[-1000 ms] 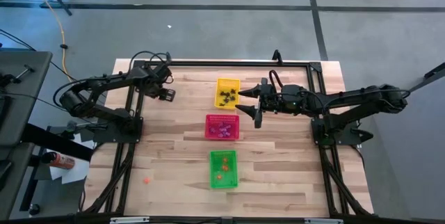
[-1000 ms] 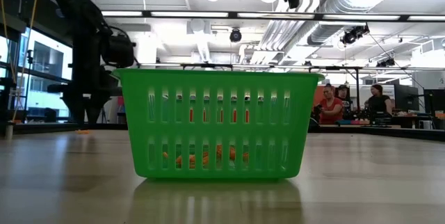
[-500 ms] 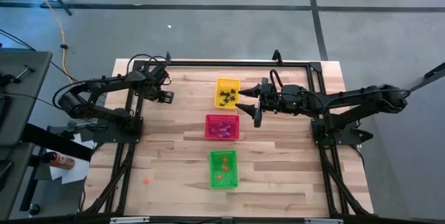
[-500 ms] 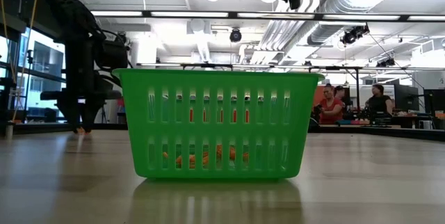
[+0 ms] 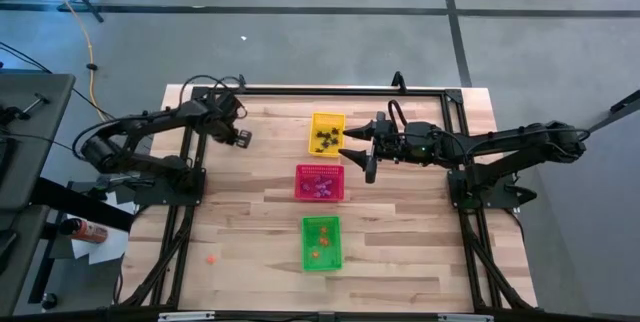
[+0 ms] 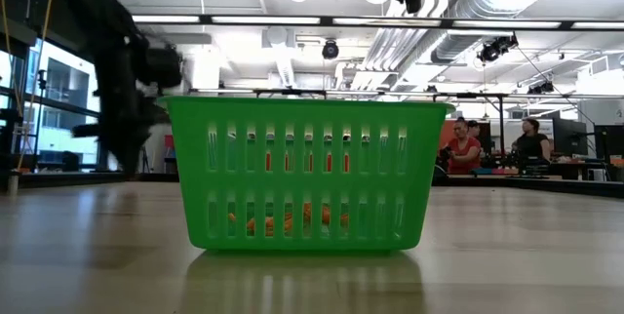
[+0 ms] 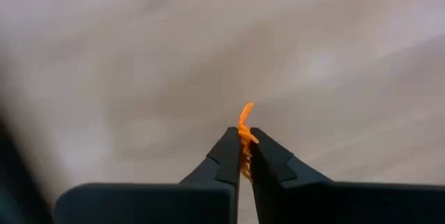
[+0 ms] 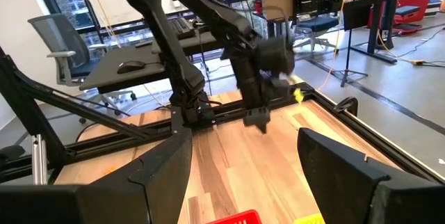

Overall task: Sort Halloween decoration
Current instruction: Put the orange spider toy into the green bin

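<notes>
Orange is what we see pinched between the closed fingers of the left gripper (image 7: 243,156): a tiny orange plastic trinket (image 7: 245,125), its tip poking out past the fingertips above the pale wooden tabletop (image 5: 250,212). A second ago those fingers stood apart near the table's far left corner; now they have snapped shut on the piece, so we judge one more decoration is caught and ready to carry to the green mesh basket (image 5: 321,243) near the front edge, where orange bits already lie. The right gripper (image 5: 360,148) hangs with fingers spread wide, holding nothing, beside the yellow mesh basket (image 5: 326,133) and the red mesh basket (image 5: 319,182). Only the left wrist view shows the catch; from above we make out just the arm, plus one stray orange speck (image 5: 211,259) near the front left edge.
</notes>
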`<state>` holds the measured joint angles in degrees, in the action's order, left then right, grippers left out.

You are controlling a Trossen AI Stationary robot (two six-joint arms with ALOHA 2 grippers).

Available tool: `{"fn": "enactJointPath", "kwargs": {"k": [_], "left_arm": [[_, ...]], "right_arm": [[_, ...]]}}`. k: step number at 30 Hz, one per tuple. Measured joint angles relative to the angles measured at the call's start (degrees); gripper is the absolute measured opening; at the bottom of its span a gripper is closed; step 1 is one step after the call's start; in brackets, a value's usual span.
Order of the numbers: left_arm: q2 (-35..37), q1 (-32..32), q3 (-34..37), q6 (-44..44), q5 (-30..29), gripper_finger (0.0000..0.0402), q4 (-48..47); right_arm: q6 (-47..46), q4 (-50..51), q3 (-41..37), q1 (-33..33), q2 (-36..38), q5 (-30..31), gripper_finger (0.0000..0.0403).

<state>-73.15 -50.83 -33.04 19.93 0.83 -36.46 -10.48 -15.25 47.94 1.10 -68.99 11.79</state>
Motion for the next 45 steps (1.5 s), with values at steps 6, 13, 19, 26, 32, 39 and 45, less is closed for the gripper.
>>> {"fn": "enactJointPath", "kwargs": {"k": [6,13,19,26,32,39,45], "left_arm": [[9.30,1.69,-4.14,-2.04,10.58,0.0003,4.53],[19.39,12.56,-4.45,1.93,19.12,0.0001,24.74],[20.98,28.18,-4.28,-1.85,12.85,0.0001,42.60],[17.94,45.43,-4.27,-5.88,-0.69,0.0000,52.93],[14.39,54.17,-4.28,-8.89,-8.63,0.0000,58.25],[11.76,55.91,-4.28,-9.12,-10.48,0.0000,60.25],[11.43,55.89,-4.28,-9.12,-10.51,0.0000,60.85]], "right_arm": [[0.36,0.00,-0.02,0.00,0.00,-0.02,0.0257],[0.40,-0.04,-0.01,-1.09,0.00,0.01,0.0257],[0.04,-2.46,-0.02,-1.90,0.00,0.03,0.0257],[0.92,-8.61,0.00,-1.88,0.00,-6.50,0.0257],[0.91,-9.67,0.00,-0.91,0.00,-9.32,0.0257],[1.92,-9.44,0.00,0.20,-0.02,-8.86,0.0257],[1.95,-9.40,-0.02,0.20,-0.02,-8.83,0.0257]]}}
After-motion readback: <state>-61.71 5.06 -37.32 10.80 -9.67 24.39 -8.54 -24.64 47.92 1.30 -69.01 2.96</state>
